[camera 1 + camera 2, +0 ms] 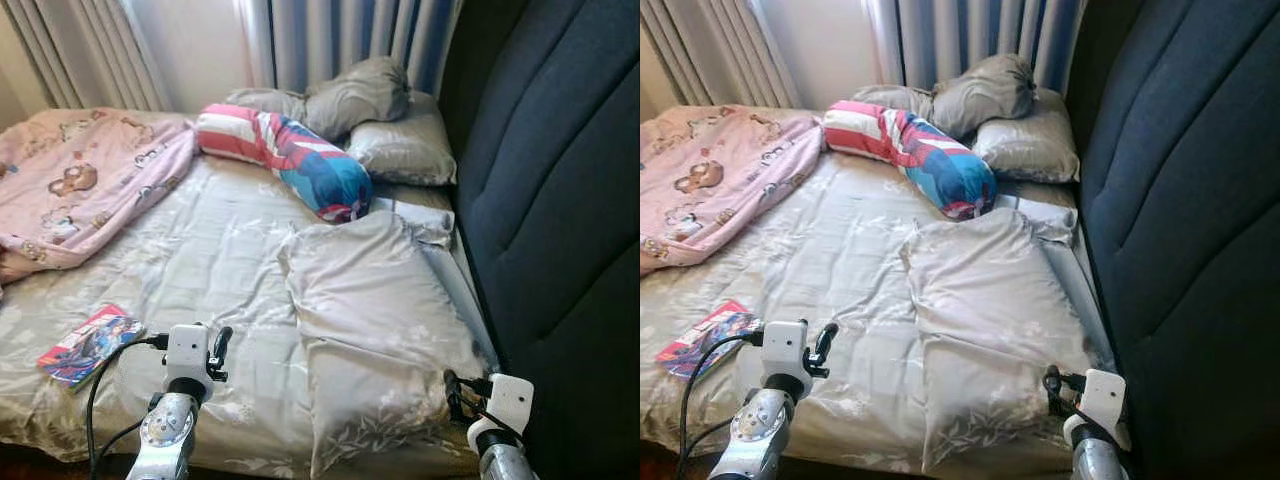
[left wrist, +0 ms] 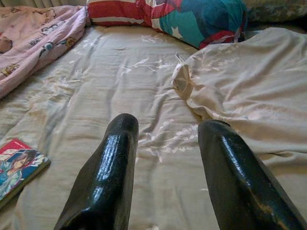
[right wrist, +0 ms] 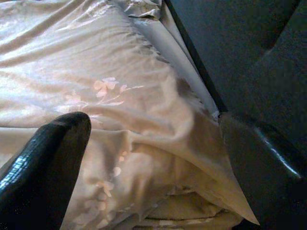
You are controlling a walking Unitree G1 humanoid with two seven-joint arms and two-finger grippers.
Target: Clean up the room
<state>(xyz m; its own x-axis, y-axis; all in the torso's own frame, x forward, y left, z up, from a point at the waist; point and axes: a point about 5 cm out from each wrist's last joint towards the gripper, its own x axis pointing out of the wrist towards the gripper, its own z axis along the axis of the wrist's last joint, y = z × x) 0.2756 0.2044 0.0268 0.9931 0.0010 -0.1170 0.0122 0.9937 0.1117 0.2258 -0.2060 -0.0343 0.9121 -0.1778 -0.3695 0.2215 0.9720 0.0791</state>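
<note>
Grey floral sheets cover the bed (image 1: 230, 240), and you can place everything off the flat pillow (image 1: 375, 320) lying beside the dark headboard (image 1: 560, 200). Far to that pillow's left, a pink blanket (image 1: 80, 180) is bunched at the bed's far corner, and a comic book (image 1: 88, 345) lies near the front edge. Your left gripper (image 1: 212, 352) hovers over bare sheet between the book and the pillow, its fingers (image 2: 112, 167) spread apart with nothing between them. Behind the pillow sits a red, white and blue bolster (image 1: 285, 155), with two more grey pillows (image 1: 385, 125) stacked past it. Your right gripper (image 3: 153, 158) is at the pillow's front corner next to the headboard, fingers parted on either side of the corner fabric but not yet closed on it.

Watch the risks: pinch only the loose pillowcase and the case may slide or stretch while the filling stays put; the right finger nearest the headboard could jam against the upholstery.

That pillow looks slack, wrinkled and skewed, its case matching the sheet, so its edges are hard to read.
</note>
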